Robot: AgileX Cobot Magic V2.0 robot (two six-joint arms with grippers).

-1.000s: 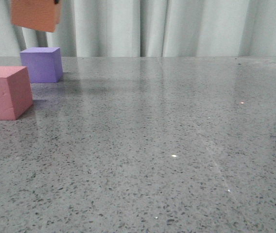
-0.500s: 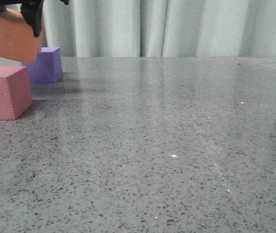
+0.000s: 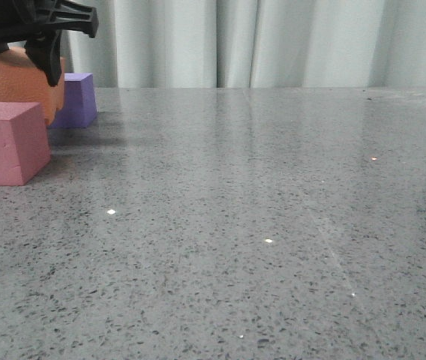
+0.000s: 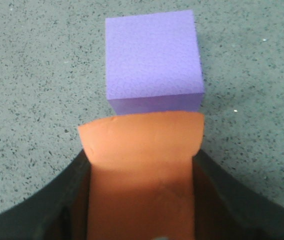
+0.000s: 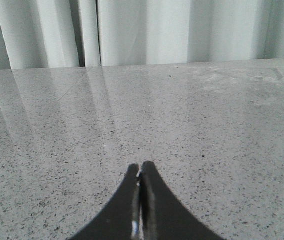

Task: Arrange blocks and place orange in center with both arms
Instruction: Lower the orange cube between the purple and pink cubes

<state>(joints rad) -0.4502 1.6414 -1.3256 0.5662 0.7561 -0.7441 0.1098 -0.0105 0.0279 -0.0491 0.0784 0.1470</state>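
Orange cube (image 3: 22, 81) sits clamped in my left gripper (image 3: 29, 37), between the pink-red cube (image 3: 7, 142) and the purple cube (image 3: 76, 99). My right gripper (image 5: 140, 176) has its fingers pressed together, holding nothing.

Three foam blocks: one pink-red (image 3: 7, 142), one purple (image 3: 78, 99), one orange (image 3: 22, 81).

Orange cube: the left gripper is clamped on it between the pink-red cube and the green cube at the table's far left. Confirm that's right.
Not quite: the far cube is purple, not green. The left gripper is clamped on the orange cube between the pink-red cube and the purple cube at the table's far left. The left wrist view shows the purple clearly.
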